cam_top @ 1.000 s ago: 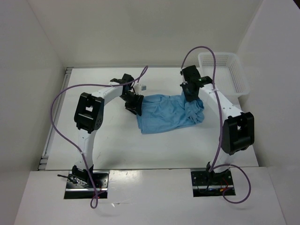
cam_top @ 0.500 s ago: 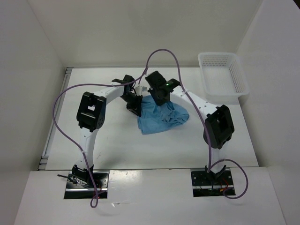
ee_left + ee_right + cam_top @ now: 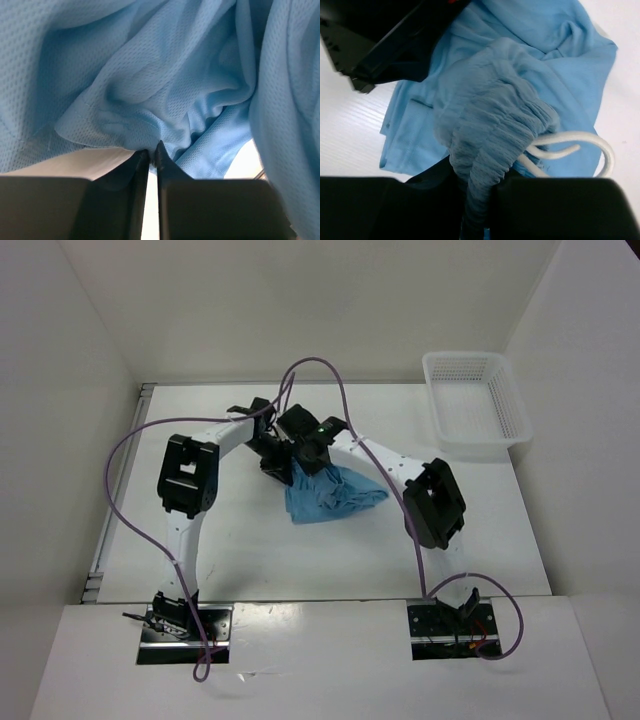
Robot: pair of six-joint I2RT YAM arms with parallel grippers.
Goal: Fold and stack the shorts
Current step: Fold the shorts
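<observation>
The sky-blue shorts lie bunched mid-worktop, the left gripper clamping a fabric fold and the right gripper clenching the gathered waistband beside its white drawstring.

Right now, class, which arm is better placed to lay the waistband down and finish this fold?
Probably the right: the right gripper is shut on the gathered waistband of the shorts, drawstring dangling, above the lower layer. The left gripper only pinches a fabric edge, seemingly anchoring it.
</observation>
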